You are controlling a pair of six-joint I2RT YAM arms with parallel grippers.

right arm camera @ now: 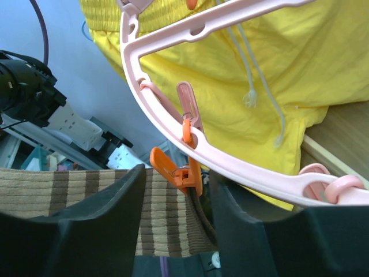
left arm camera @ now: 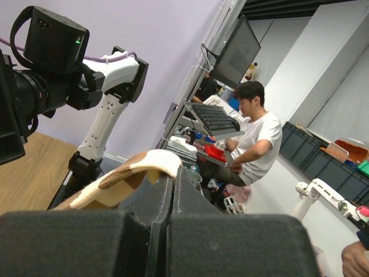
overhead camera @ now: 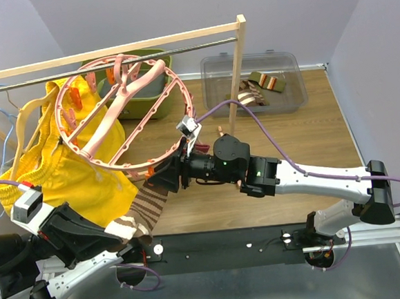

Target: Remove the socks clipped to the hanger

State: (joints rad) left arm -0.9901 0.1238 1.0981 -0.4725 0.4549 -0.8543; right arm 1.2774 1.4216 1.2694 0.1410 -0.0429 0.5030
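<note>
— Lavender walls close around a wooden tabletop (overhead camera: 308,120); what hangs over it?

— A round pink hanger (overhead camera: 117,111), tilted, hooked on a metal rail (overhead camera: 109,53) beside yellow shorts (overhead camera: 63,167). One brown-and-tan striped sock (overhead camera: 150,207) hangs from an orange clip (right arm camera: 179,173) on the hanger's near rim.

— Where are the arms?

— The left end effector (overhead camera: 135,246) is closed tight on the sock's pale toe, high above the table, so the sock stretches diagonally down to the clip. The right end effector (right arm camera: 177,193) is parted, one finger on either side of the orange clip. Whether the pads touch it yet is hard to tell from the wrist view.

— And the other socks (overhead camera: 267,82)?

— They lie in a clear bin (overhead camera: 212,86) at the far side, well apart from the hanger.

— What could go wrong?

— If the left arm pulls before the clip is squeezed open, the fabric may overstretch. The light hanger may also swing, tip further or even slide along the rail. The right fingers could pinch the ring rather than the clip's levers, leaving the sock trapped.
</note>
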